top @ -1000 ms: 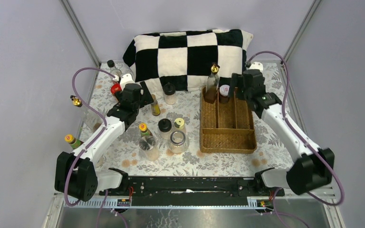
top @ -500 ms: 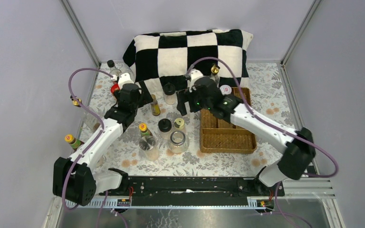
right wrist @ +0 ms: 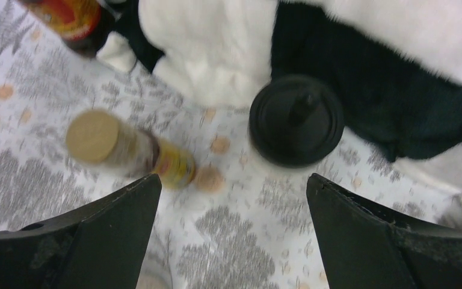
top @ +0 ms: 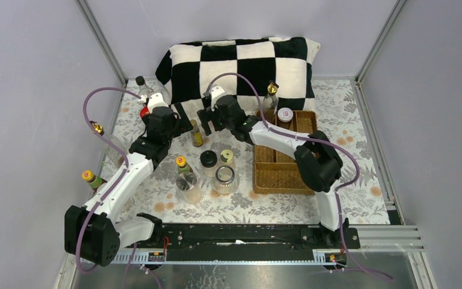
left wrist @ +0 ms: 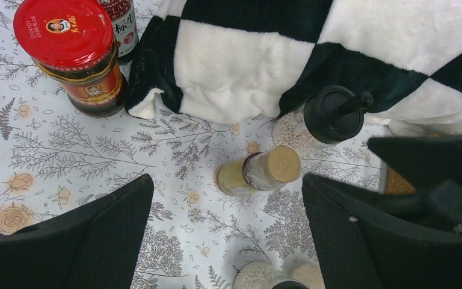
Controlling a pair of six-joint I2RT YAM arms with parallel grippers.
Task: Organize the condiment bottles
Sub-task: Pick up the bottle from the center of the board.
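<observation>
My right pincer (right wrist: 231, 180) hangs wide apart over the black-capped spice jar (right wrist: 296, 120), which stands near the tabletop's far edge against the checked pillow (right wrist: 361, 72). I sit above it because the pillow crowds its back. My left pincer (left wrist: 227, 180), also apart and empty, hovers over the small gold-capped bottle (left wrist: 258, 171) just beside it. The wicker tray (top: 289, 183) toward the right edge holds a tall gold-topped bottle (top: 269, 99) and a white-lidded jar (top: 284, 114) — the rest, I judge, belong there.

Black-and-white checkered pillow (top: 240, 63) at the back; brown wicker tray (top: 284, 180) on floral tablecloth (top: 246, 208).
</observation>
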